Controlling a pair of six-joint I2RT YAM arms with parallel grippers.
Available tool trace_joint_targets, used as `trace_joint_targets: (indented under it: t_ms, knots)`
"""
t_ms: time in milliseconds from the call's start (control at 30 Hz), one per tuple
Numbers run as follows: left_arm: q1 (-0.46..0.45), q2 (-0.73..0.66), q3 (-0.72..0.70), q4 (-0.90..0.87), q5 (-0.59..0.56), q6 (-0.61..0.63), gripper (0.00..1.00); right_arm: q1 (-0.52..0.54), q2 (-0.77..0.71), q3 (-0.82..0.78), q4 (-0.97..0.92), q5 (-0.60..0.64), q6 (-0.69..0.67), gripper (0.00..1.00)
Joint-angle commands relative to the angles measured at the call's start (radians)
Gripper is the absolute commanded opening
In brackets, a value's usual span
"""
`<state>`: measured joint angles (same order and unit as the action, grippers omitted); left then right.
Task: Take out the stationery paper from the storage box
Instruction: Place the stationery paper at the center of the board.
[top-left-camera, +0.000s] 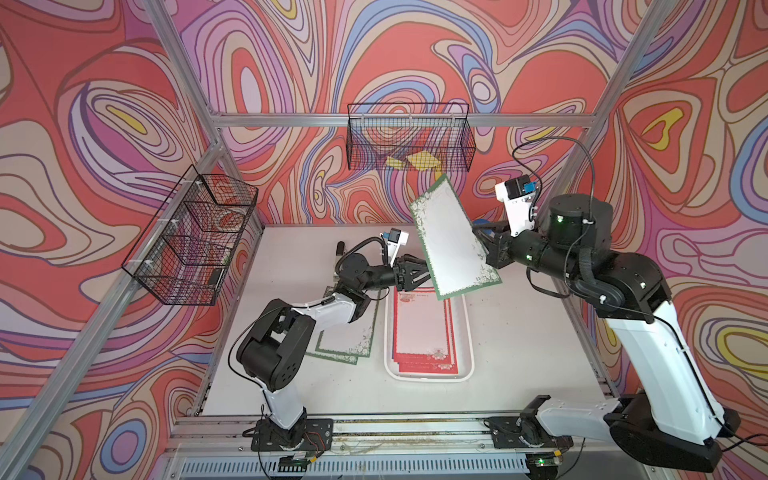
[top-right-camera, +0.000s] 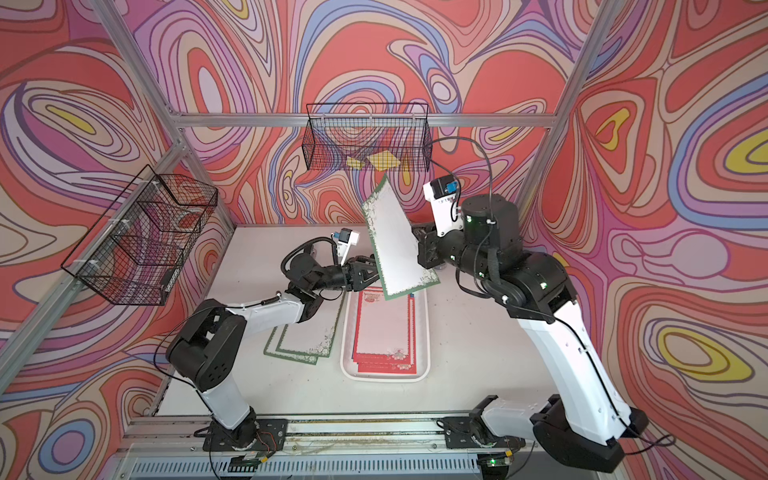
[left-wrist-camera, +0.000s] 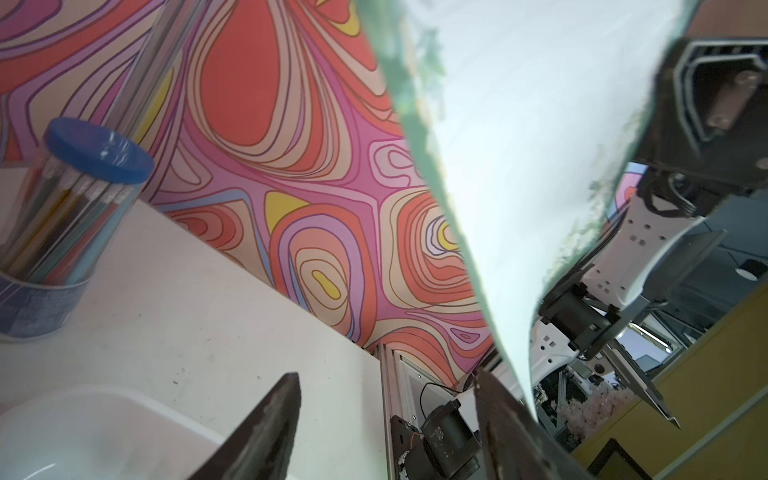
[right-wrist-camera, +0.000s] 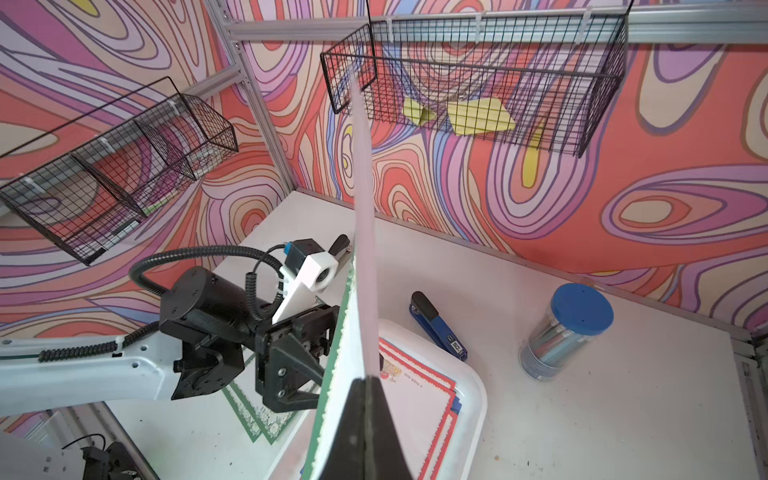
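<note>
Over the 12 o'clock end of the storage box (top-left-camera: 468, 332), right gripper (top-left-camera: 482, 243) clenched on a green-bordered sheet (top-left-camera: 451, 237) of stationery paper, held clear of the counter (top-left-camera: 519, 353), long axis running 11 to 5 o'clock. Left gripper (top-left-camera: 428, 272) sits at the sheet's 9 o'clock edge, jaws spread, gripping nothing; nearer arm for a handover, I'd judge. Red-bordered sheets (top-left-camera: 422, 328) lie in the box; two green ones (top-left-camera: 349, 340) lie at its 9 o'clock.

Left arm (top-left-camera: 328, 309) and right arm (top-left-camera: 648, 345): white link shells, black cylindrical joint housings. Black ribbed conduit (right-wrist-camera: 208, 249) feeds the white camera bracket (right-wrist-camera: 309, 272). The black left hand (left-wrist-camera: 386, 380) shows screw heads.
</note>
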<state>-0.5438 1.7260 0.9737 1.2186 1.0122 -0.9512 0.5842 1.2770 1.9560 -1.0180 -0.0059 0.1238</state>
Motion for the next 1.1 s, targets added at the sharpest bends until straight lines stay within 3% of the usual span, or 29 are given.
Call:
trace_joint_targets:
  t_ms: [0,267,567,867,1067]
  knots:
    - [-0.002,-0.053,-0.040,0.108,0.068,0.082,0.73,0.006,-0.006,0.055,-0.026,-0.030,-0.009,0.00]
    - [0.001,-0.067,-0.032,0.108,0.107,0.124,0.74,0.006,0.036,0.211,-0.068,-0.104,-0.027,0.00]
    - [0.002,-0.043,0.024,0.108,0.161,0.173,0.74,0.005,0.059,0.279,-0.089,-0.117,-0.053,0.00]
    - [0.001,-0.132,0.065,0.108,0.210,0.190,0.74,0.005,0.051,0.274,-0.080,-0.134,-0.064,0.00]
    - [0.001,-0.175,0.086,0.107,0.152,0.151,0.72,0.006,0.020,0.225,-0.027,-0.189,-0.049,0.00]
